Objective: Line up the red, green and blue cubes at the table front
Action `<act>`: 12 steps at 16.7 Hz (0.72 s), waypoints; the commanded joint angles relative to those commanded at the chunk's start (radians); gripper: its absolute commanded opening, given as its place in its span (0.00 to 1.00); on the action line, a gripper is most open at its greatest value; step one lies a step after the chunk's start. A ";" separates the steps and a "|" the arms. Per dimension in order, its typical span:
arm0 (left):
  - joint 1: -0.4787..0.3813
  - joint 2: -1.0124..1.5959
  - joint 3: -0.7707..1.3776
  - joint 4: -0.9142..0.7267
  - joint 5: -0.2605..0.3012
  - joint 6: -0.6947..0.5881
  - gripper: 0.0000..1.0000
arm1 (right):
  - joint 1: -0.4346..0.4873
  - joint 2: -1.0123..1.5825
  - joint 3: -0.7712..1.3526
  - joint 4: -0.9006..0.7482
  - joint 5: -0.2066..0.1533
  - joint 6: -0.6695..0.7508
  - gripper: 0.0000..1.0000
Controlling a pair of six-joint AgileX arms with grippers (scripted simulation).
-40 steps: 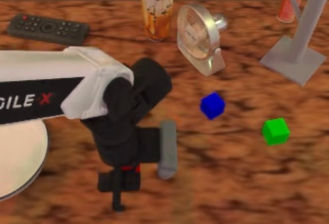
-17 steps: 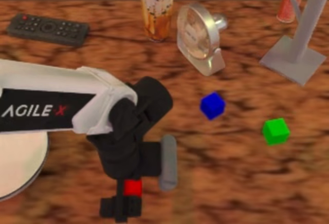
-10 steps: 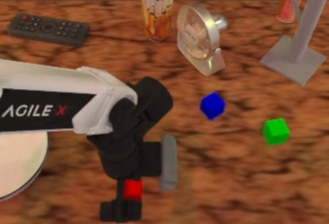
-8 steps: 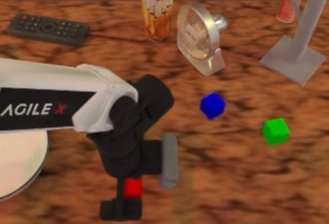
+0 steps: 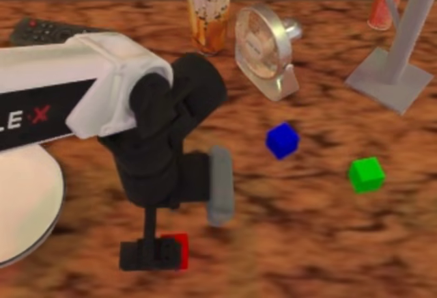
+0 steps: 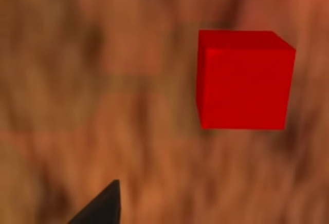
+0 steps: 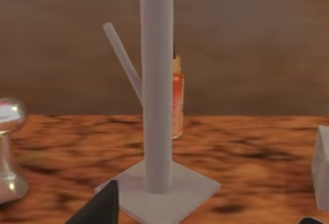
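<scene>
Wooden surface, orange-brown with dark grain, carrying the following. Red cube: lower left-centre of the top view, resting on the wood near the front edge, partly covered by the left gripper, which hangs over it and just to its left. Left wrist view shows what the overhead one hides: the red cube standing free on the wood with all its near faces clear, only one dark fingertip at the frame's lower edge, well apart from it; jaws spread, holding nothing. Blue cube: centre of the top view, right of the left arm. Green cube: right of the blue one and slightly lower in the frame, apart from it. Small desk fan: upper centre, above the blue cube. Drink cup with dark topping: upper edge, left of the fan. Remote control: upper left, partly under the arm. White plate: left edge. Grey stand on a square base: upper right. Orange bottle: behind the stand. Right gripper: not seen from above; its wrist view shows the grey stand upright and one dark fingertip; whether its jaws are apart cannot be told.
</scene>
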 joint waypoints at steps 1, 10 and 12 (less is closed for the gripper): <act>0.000 -0.001 0.001 -0.001 0.000 0.000 1.00 | 0.000 0.000 0.000 0.000 0.000 0.000 1.00; 0.071 -0.136 -0.121 0.087 -0.008 -0.057 1.00 | 0.036 0.156 0.146 -0.099 -0.003 0.012 1.00; 0.132 -0.256 -0.212 0.153 -0.013 -0.108 1.00 | 0.060 0.291 0.258 -0.176 -0.002 0.021 1.00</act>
